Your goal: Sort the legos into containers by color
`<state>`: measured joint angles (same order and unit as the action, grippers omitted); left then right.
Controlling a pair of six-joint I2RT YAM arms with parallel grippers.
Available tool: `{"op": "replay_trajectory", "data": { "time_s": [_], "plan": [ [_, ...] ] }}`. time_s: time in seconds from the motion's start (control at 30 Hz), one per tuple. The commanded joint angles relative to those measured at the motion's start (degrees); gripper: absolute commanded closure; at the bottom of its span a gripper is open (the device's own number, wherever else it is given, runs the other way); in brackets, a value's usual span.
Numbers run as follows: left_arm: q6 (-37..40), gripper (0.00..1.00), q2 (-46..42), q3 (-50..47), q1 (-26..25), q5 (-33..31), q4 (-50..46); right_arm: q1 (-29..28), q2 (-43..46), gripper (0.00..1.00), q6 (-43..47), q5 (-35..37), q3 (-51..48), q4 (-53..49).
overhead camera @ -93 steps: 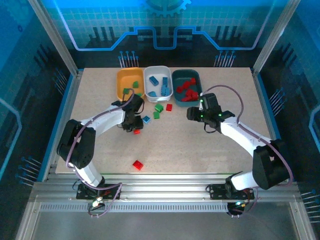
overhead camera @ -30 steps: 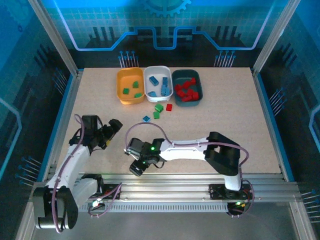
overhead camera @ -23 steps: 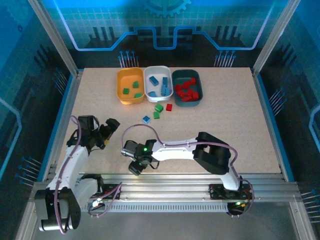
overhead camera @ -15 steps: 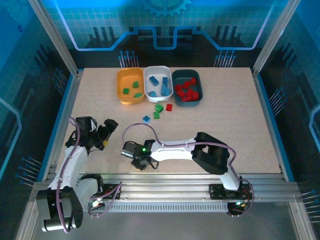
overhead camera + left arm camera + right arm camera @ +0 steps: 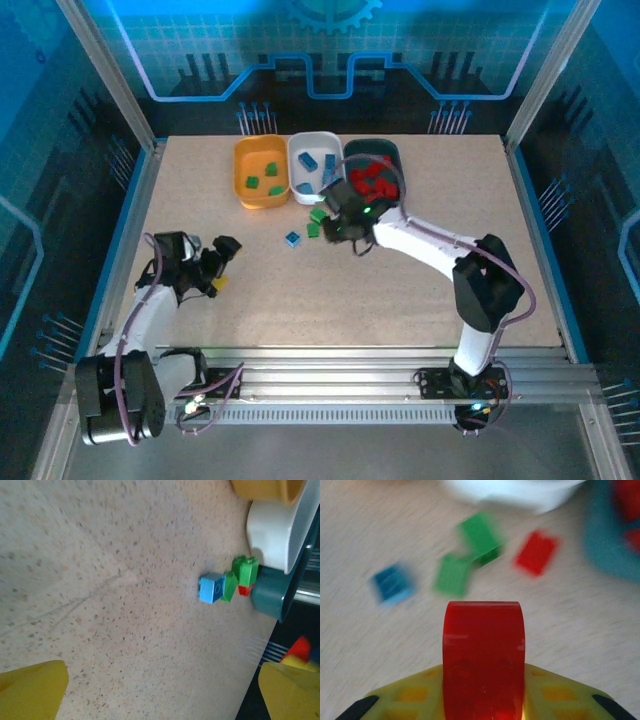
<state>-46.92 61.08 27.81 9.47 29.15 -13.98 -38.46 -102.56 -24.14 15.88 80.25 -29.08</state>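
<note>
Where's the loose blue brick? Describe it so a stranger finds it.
Find the white tray, middle of three at the back. Just in front of it lies the blue brick, left of the green bricks. It is the only loose blue one.

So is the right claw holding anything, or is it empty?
Holding. The right claw has a red brick clamped between its yellow fingers, seen in the right wrist view.
</note>
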Motion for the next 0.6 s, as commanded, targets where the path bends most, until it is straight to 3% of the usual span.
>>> {"op": "replay_trajectory", "data": {
  "time_s": [0.0,0.2,0.3,0.4,0.57],
  "plan": [
    [-2.7,0.01,1.2,-1.9,-4.4,4.2,6.0,7.8,-2.6,0.65,0.0,-2.2,4.6,1.4],
    [-3.4,0.01,3.2,-2.1,-13.7,3.1,10.6,18.1,-16.3,0.63,-1.2,-7.2,22.3,-3.8],
    [-2.8,0.01,3.5,-2.3,-14.4,2.9,10.6,19.9,-23.1,0.58,-0.8,-7.5,32.0,-8.8],
    [-2.1,0.01,3.8,-2.4,-14.4,3.2,10.6,21.0,-27.4,0.44,-0.6,-6.7,38.4,-11.5],
    [-0.9,0.01,4.1,-2.4,-14.4,3.6,10.1,21.3,-27.4,0.38,-0.7,-6.3,40.5,-12.2]
  ]
}}
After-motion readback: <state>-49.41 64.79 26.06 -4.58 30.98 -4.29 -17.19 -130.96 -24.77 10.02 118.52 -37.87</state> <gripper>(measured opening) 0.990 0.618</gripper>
